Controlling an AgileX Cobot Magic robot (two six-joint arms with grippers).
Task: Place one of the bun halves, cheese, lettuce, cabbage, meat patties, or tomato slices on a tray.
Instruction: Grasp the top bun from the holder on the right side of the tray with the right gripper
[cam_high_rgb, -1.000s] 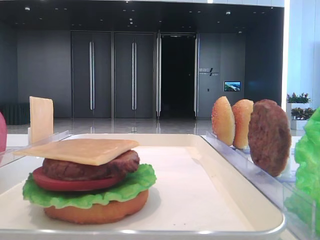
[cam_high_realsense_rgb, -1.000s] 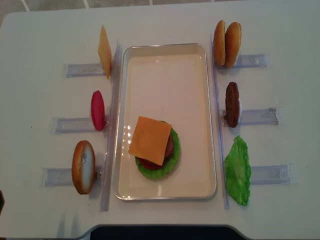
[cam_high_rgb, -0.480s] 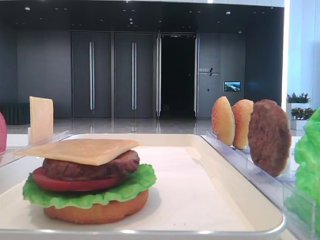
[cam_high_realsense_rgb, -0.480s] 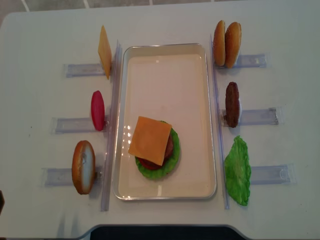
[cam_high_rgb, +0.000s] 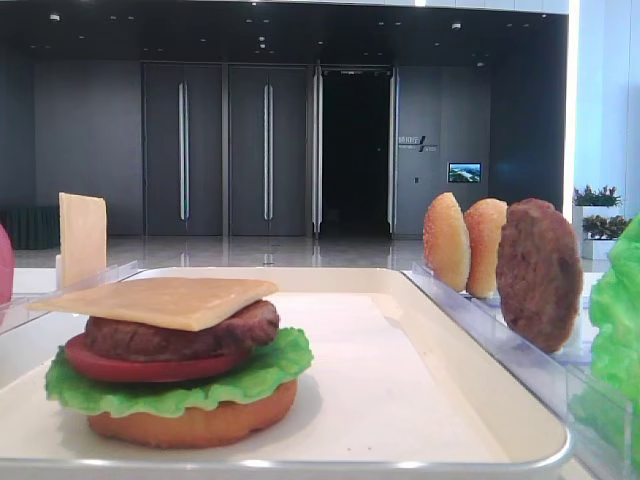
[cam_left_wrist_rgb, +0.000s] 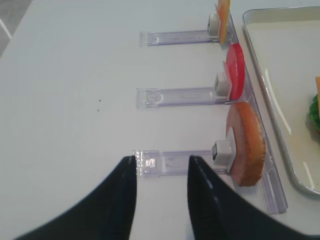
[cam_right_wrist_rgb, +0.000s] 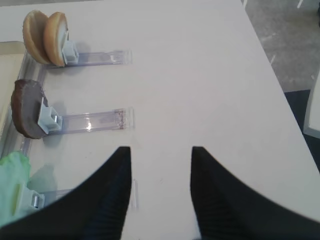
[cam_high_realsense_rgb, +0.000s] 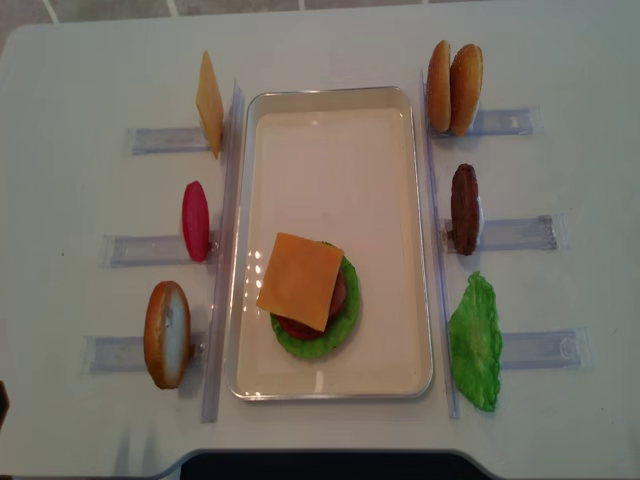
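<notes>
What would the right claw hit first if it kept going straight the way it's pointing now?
Probably nothing but bare table. The right claw, open and empty, points up a free strip; the meat patty and its clear rack sit off to its left. Depth is uncertain.

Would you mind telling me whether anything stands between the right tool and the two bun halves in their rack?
Nothing visible does. The open right tool is over bare table; the bun halves stand farther ahead to its left, beyond the meat patty.
</notes>
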